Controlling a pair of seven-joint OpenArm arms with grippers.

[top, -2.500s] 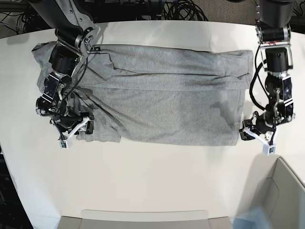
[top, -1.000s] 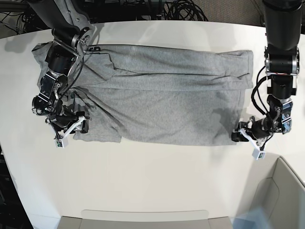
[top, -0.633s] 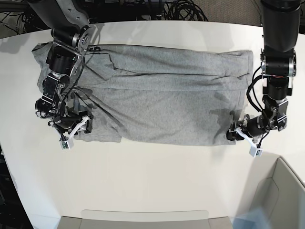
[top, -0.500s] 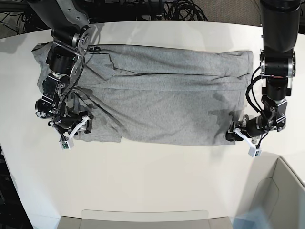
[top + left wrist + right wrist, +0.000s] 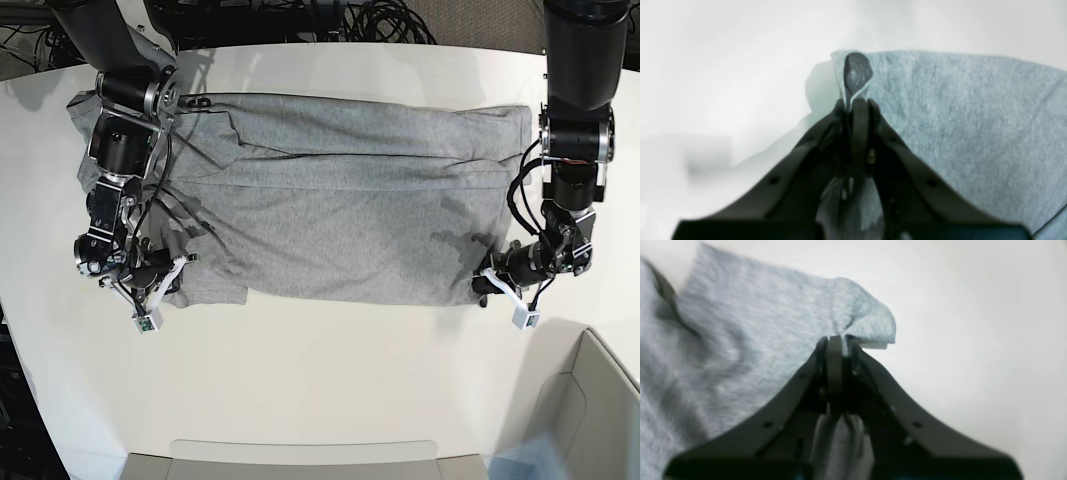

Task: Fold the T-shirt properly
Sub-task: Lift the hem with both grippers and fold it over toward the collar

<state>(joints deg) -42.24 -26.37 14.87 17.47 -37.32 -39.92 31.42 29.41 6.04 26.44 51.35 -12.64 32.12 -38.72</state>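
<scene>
T-shirt [image 5: 340,210] spread flat across the white table [image 5: 330,380]. Left gripper [image 5: 484,283] clamped on its near right corner. Right gripper [image 5: 168,281] clamped on its near left corner.

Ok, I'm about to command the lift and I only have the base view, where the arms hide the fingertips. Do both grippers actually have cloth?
Observer: Yes. In the left wrist view the left gripper is closed with a pinched corner of the T-shirt poking out above its tips.
Operator: And the right one?
Observer: The right gripper is closed on a bunched corner too; cloth shows behind its fingers.
Operator: Any table pinched along?
Observer: Not visibly; bare table lies beyond the right-hand corner.
</scene>
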